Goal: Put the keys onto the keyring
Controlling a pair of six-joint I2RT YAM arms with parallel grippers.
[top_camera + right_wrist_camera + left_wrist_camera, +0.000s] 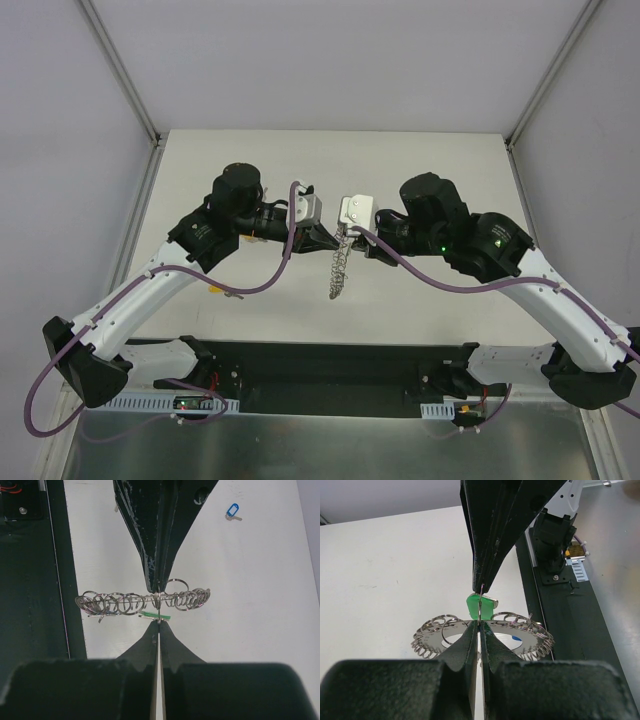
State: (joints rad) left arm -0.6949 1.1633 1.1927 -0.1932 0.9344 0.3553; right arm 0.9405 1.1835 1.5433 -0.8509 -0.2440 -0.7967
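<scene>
The keyring (339,268) hangs in the air between both arms, a flat grey disc with a rim of small wire loops. In the left wrist view my left gripper (479,624) is shut on one of the keyring's (437,635) small wire loops. In the right wrist view my right gripper (159,622) is shut on a thin wire ring that carries a green-headed key (155,616), right beside the edge-on keyring (120,601). The green key (481,607) also shows in the left wrist view. A blue-headed key (231,511) lies on the table.
The white table (420,160) has grey walls on three sides. A black base strip (330,365) runs along the near edge. A small yellow-orange thing (213,291), maybe a key, lies by the left arm. Something bluish (516,638) shows under the keyring.
</scene>
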